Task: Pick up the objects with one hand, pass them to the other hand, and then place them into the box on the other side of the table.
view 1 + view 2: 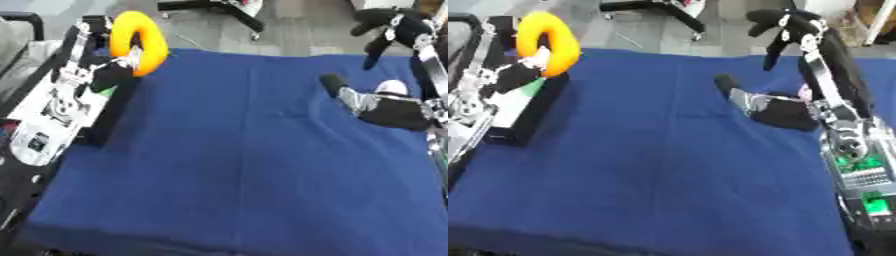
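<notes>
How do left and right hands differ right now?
The left hand is at the table's left edge, curled round the orange ring; the right hand is raised over the far right, holding nothing. The left hand's fingers are curled; the right hand's are spread and partly bent. Both are black.

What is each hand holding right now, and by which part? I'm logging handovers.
The left hand grips the yellow ring at its lower edge. The right hand holds nothing, fingers spread and partly bent.
</notes>
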`<state>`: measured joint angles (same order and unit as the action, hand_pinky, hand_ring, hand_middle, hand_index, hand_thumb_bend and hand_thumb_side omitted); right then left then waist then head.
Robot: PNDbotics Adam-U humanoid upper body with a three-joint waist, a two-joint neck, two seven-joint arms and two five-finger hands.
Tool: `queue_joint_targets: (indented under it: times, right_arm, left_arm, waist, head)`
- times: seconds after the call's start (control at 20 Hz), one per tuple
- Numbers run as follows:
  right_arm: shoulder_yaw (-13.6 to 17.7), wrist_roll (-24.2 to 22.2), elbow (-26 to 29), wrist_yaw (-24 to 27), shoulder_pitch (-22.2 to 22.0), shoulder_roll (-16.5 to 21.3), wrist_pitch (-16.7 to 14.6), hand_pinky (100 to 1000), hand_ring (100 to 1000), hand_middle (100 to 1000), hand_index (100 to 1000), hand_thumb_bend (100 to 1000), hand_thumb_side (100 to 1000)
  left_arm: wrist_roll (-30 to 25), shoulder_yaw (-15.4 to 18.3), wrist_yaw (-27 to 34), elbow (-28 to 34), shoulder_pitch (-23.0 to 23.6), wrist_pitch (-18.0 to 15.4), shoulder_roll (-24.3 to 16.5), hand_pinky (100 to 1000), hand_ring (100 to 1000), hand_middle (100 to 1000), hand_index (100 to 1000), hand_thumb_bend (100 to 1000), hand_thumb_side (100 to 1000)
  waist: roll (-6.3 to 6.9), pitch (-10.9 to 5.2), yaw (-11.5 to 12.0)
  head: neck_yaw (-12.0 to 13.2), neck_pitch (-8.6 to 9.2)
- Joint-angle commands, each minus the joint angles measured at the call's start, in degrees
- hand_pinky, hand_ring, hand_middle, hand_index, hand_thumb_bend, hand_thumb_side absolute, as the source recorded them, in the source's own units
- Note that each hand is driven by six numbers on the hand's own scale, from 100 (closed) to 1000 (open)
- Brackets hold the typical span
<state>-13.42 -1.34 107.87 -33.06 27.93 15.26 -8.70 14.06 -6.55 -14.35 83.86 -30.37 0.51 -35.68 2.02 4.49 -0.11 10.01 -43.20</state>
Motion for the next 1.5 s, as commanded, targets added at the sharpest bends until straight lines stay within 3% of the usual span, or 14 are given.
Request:
queue_joint_targets:
  times: [0.05, 0.15, 0.2, 0.4, 0.55, 0.75, 1.0, 1.2, 1.35, 1.45, 1.5]
  right_arm:
    - [0.6, 0.1, 0.3, 0.1, 0.5, 1.0, -0.1, 567, 382, 618, 809, 462, 441]
    - [0.6, 0.1, 0.2, 0.1, 0.5, 1.0, -0.2, 567, 382, 618, 809, 462, 441]
    - [0.6, 0.0, 0.2, 0.1, 0.4, 1.1, -0.1, 563, 376, 612, 807, 462, 440]
    - [0.4, -0.1, -0.1, 0.4, -0.1, 1.1, -0.2, 560, 372, 608, 805, 462, 439]
    - [0.3, -0.3, -0.3, 0.6, -0.2, 1.0, -0.3, 558, 369, 605, 804, 462, 440]
    - [0.2, -0.5, -0.3, 0.9, -0.3, 1.0, -0.3, 557, 368, 603, 803, 461, 440]
    - [0.1, -0.8, -0.3, 1.0, -0.4, 0.9, -0.5, 557, 366, 602, 803, 458, 440]
    - [0.1, -1.0, -0.2, 1.2, -0.5, 0.9, -0.5, 556, 364, 600, 802, 456, 440]
    - [0.2, -1.1, -0.2, 1.2, -0.5, 0.9, -0.6, 557, 364, 600, 803, 454, 440]
    - [0.3, -1.1, -0.2, 1.3, -0.5, 0.9, -0.5, 557, 363, 599, 803, 453, 439]
    - [0.3, -1.1, -0.2, 1.2, -0.5, 0.9, -0.5, 557, 363, 599, 803, 453, 439]
  left_arm:
    - [0.6, 1.5, -6.2, -2.7, -2.2, 1.9, -3.6, 486, 560, 375, 366, 100, 100]
    - [0.7, 1.6, -7.3, -3.1, -2.4, 2.0, -3.6, 486, 560, 375, 366, 100, 100]
    - [0.6, 1.7, -7.6, -3.4, -2.4, 2.1, -3.8, 484, 502, 349, 372, 401, 100]
    - [-2.5, 2.1, -10.9, -8.5, -3.2, 5.2, -8.8, 486, 459, 312, 354, 530, 100]
    - [-4.4, 2.0, -13.7, -13.2, -3.7, 8.1, -11.9, 487, 423, 270, 360, 586, 100]
    - [-4.3, 0.6, -17.9, -20.0, -5.0, 11.8, -12.6, 492, 382, 254, 370, 636, 100]
    - [-5.1, 0.0, -23.4, -28.9, -6.4, 10.7, -11.6, 535, 388, 305, 422, 640, 100]
    - [-6.3, 0.0, -27.3, -34.6, -7.1, 8.0, -10.2, 654, 572, 554, 661, 674, 100]
    - [-8.1, 0.5, -30.2, -36.4, -7.1, 6.8, -9.1, 733, 708, 731, 807, 732, 288]
    - [-9.6, 1.2, -32.1, -36.7, -7.0, 6.1, -8.6, 796, 794, 827, 893, 794, 468]
    - [-10.2, 1.7, -33.2, -36.5, -6.9, 5.8, -8.4, 796, 794, 827, 893, 794, 468]
  waist:
    - [0.12, -1.1, -0.1]
    - [0.12, -1.11, -0.1]
    - [0.2, -1.16, 0.0]
    - [0.35, -1.36, -0.4]
    - [0.39, -1.36, -1.0]
    - [0.59, -1.44, -1.2]
    - [0.56, -1.59, -1.3]
    - [0.35, -1.61, -1.4]
    - [0.23, -1.58, -1.3]
    - [0.17, -1.55, -1.3]
    - [0.15, -1.54, -1.3]
  head:
    - [0.6, 0.45]
    - [0.6, 0.44]
    - [0.1, 0.52]
    - [-1.6, 0.91]
    - [-1.5, 1.03]
    - [-1.5, 1.15]
    - [-1.8, 1.32]
    - [-2.0, 1.52]
    - [-2.1, 1.52]
    - [-2.2, 1.44]
    - [-2.2, 1.39]
